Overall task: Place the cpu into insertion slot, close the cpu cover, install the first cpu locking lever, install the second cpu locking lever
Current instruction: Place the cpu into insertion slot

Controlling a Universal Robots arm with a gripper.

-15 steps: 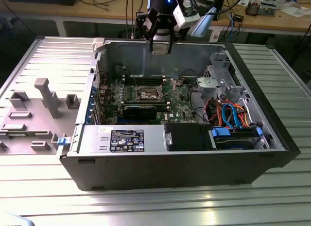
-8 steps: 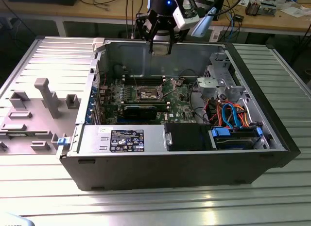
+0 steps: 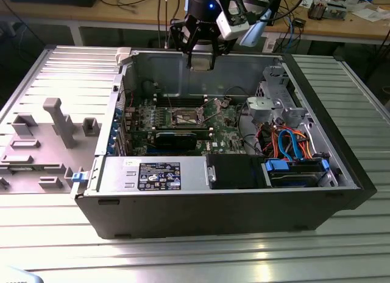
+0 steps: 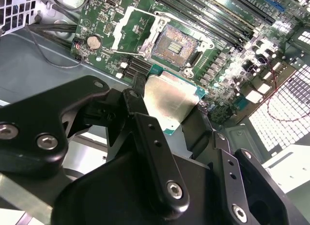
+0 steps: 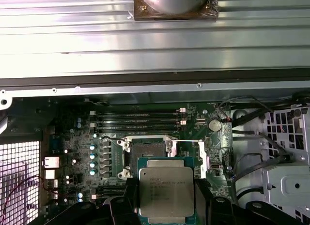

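Fingers (image 4: 131,100) clamped on opposite edges of the cpu (image 5: 166,188): flat, metal top up, near-square, no clear long axis, edges parallel to the insertion slot (image 5: 145,155). Cpu hangs well above the slot. Open case (image 3: 213,204) around slot sits on ribbed metal surface (image 3: 183,258); cluttered workbench (image 3: 341,30) beyond.

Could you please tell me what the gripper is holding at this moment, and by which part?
The gripper holds the cpu, pinched by two opposite side edges.
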